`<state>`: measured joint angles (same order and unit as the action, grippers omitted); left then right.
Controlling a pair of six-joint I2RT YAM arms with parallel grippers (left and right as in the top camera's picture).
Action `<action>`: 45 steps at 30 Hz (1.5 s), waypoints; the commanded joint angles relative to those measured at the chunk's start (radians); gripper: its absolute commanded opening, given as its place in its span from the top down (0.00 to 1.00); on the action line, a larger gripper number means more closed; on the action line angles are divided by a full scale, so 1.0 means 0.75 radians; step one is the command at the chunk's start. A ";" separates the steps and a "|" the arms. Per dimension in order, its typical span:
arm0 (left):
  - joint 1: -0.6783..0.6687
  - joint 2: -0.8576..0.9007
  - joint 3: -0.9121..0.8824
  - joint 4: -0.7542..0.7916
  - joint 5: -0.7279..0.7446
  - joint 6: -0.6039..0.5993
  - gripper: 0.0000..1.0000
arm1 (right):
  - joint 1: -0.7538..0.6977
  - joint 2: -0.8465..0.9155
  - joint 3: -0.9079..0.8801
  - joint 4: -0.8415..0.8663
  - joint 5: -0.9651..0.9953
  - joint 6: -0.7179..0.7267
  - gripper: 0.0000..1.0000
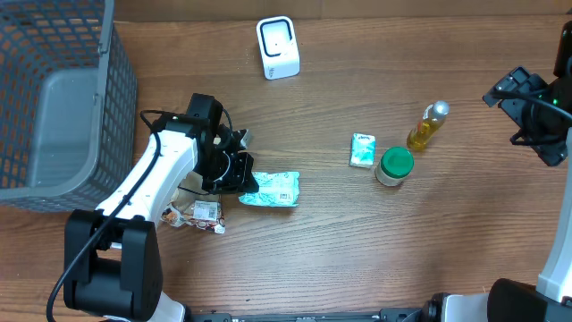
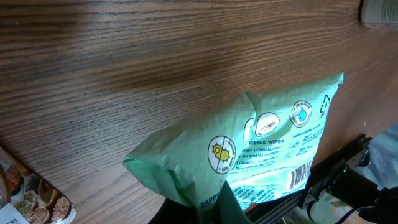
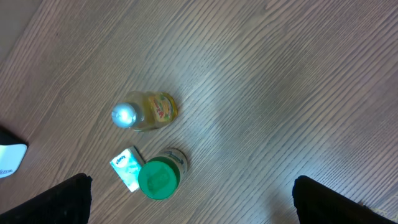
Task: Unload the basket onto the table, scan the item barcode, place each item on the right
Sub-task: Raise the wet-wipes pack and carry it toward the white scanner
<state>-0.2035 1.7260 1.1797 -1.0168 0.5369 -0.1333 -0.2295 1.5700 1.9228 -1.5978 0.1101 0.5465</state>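
Your left tool point(image 1: 239, 182) was clenched on one edge of the green tissue wipes pack point(image 1: 273, 189), mid-desk point(image 1: 357, 259), apparently so its barcode stayed uncovered for the white scanner point(image 1: 278, 47) well away; the right tool point(image 1: 518, 107) hung released.

your wipes pack point(image 2: 249, 149) cut off at the bottom edge, small print unreadable, snack packet point(image 2: 28, 199) clipped at the corner

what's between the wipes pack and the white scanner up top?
Nothing. In the overhead view, only bare wooden table runs from the wipes pack to the white scanner.
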 commanded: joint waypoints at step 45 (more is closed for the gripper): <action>-0.013 -0.025 1.157 -0.135 -0.507 -0.065 0.96 | -0.005 -0.011 0.003 0.003 0.002 0.005 0.00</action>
<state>-0.2035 1.7260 1.8832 -1.1091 0.3351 -0.1547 -0.2295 1.5700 1.9228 -1.5982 0.1085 0.5468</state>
